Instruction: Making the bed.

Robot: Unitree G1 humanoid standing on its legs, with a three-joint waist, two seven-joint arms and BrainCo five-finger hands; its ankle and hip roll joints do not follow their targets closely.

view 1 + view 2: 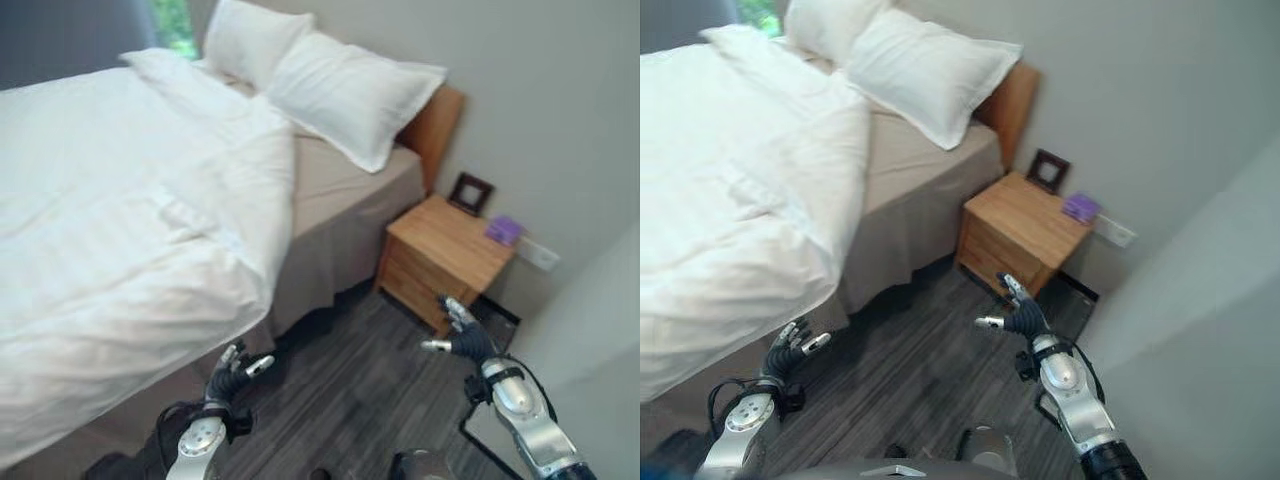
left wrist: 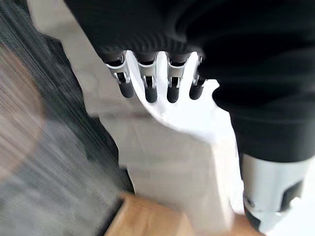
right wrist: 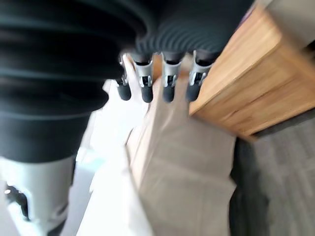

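Note:
The bed carries a white duvet (image 1: pixel 120 220) that hangs over its near side and stops short of the head end. That leaves a strip of beige sheet (image 1: pixel 345 180) bare below two white pillows (image 1: pixel 350 95) leaning on the wooden headboard (image 1: pixel 435 125). My left hand (image 1: pixel 232 372) hovers low over the dark floor, just beside the duvet's hanging edge, fingers relaxed and empty. My right hand (image 1: pixel 462 335) is raised in front of the nightstand (image 1: pixel 445 245), also open with nothing in it. The right wrist view shows its fingers (image 3: pixel 156 86) straight, with the nightstand (image 3: pixel 256 83) and beige bed skirt (image 3: pixel 192 167) beyond.
On the nightstand stand a dark picture frame (image 1: pixel 470 192) and a small purple object (image 1: pixel 505 230). A wall socket (image 1: pixel 540 255) sits behind it. Dark wood floor (image 1: pixel 350 390) runs between the bed and the nightstand. A grey wall closes the right side.

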